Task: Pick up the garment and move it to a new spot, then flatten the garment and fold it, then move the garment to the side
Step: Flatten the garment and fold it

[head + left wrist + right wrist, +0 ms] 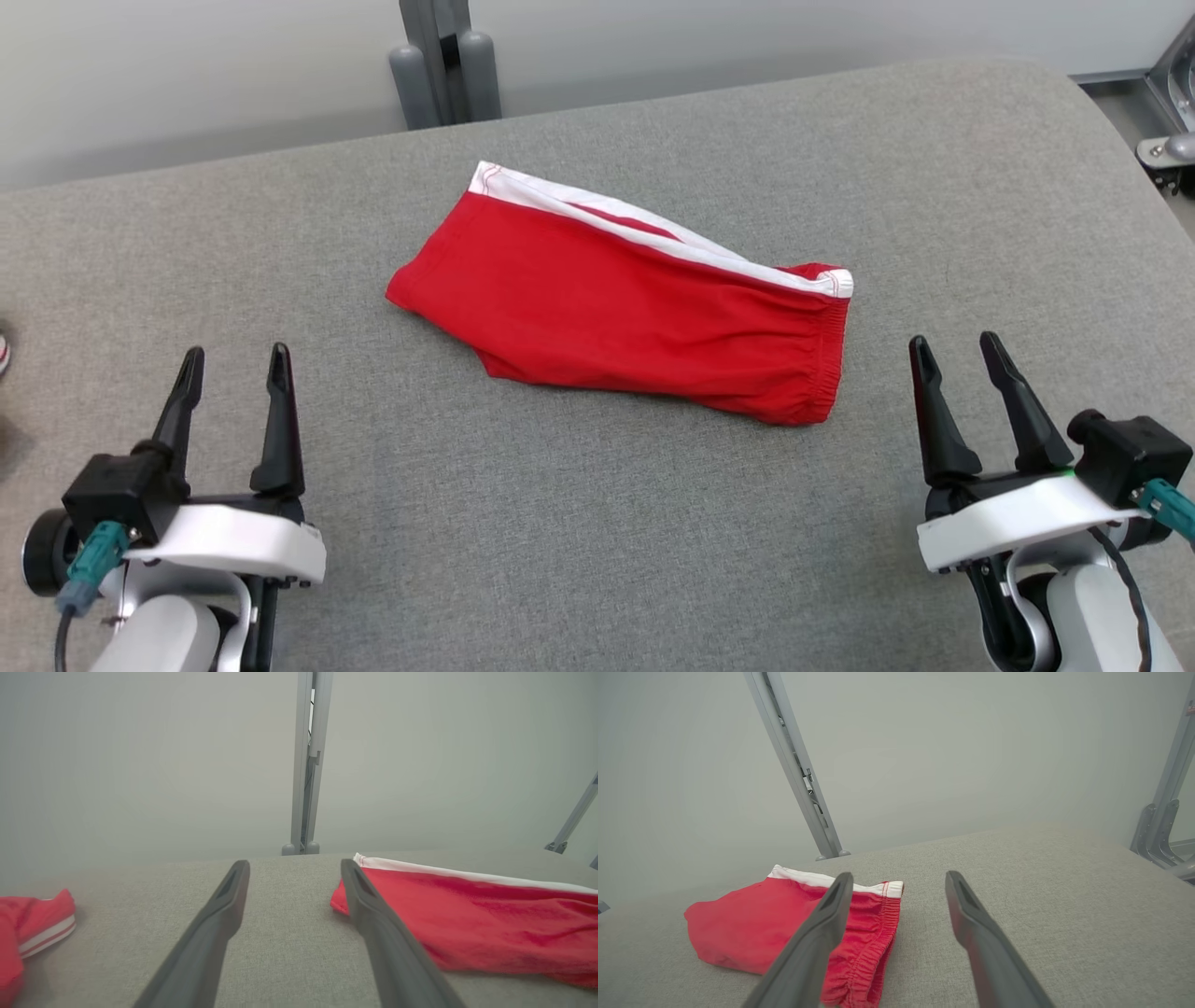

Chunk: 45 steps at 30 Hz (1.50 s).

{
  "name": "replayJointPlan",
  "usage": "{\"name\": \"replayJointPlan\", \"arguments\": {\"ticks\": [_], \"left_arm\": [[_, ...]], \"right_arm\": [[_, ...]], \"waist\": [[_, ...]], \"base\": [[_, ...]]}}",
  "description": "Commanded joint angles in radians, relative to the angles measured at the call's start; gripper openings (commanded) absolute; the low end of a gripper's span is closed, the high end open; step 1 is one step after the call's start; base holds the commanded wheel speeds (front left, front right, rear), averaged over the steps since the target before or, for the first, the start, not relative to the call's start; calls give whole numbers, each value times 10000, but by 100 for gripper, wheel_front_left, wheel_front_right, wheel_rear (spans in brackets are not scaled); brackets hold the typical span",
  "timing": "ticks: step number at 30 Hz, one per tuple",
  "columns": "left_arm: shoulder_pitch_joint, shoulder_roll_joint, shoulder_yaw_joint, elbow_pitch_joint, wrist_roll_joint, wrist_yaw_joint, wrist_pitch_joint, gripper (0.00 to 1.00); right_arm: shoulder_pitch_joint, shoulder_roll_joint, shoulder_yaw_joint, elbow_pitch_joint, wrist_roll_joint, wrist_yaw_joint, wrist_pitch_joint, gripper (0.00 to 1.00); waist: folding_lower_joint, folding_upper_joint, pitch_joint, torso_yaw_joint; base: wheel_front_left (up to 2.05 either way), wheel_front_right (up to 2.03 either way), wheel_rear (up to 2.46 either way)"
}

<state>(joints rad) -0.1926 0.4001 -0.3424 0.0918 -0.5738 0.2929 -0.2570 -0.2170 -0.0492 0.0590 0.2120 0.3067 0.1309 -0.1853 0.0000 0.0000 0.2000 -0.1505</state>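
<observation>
A pair of red shorts, the garment (616, 308), lies folded on the middle of the grey padded table (597, 523), a white side stripe along its far edge and the gathered waistband at its right end. My left gripper (236, 351) hovers open at the near left, apart from the cloth. My right gripper (954, 339) is open at the near right, just right of the waistband. From the left wrist the garment (467, 924) lies right of my open left gripper (294, 863). From the right wrist the garment (761, 924) lies left of my open right gripper (899, 874).
Another red cloth with white stripes (28, 933) lies at the table's left edge. A grey upright post (446, 61) stands behind the far edge, and metal frame parts (1172, 121) stand at the far right. The table's corners are rounded.
</observation>
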Motion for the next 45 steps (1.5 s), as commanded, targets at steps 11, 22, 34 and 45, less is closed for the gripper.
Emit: {"name": "replayJointPlan", "arguments": {"ticks": [11, 22, 34, 45], "left_arm": [[318, 145, -260, -190, 156, 22, 90, 100], [-463, 227, -543, -58, 255, -220, 490, 100], [-3990, -227, -1749, 2712, -266, -2382, 2942, 100], [-5763, -448, -1643, 6189, -714, -3029, 3608, 100]], "right_arm": [[394, -35, -63, -152, 137, -3, 145, 100], [255, -34, -53, -152, 58, -3, 250, 100], [-354, -30, 749, 112, 424, -3, 19, 100], [-862, -36, 1373, 830, 1016, -3, -497, 100]], "waist": [[0, 0, -300, 17], [0, 0, -74, 103], [0, 0, 1068, -746], [0, 0, 1705, -1415]], "base": [[0, 0, 0], [0, 0, 0], [0, 0, 0], [0, 0, 0]]}}
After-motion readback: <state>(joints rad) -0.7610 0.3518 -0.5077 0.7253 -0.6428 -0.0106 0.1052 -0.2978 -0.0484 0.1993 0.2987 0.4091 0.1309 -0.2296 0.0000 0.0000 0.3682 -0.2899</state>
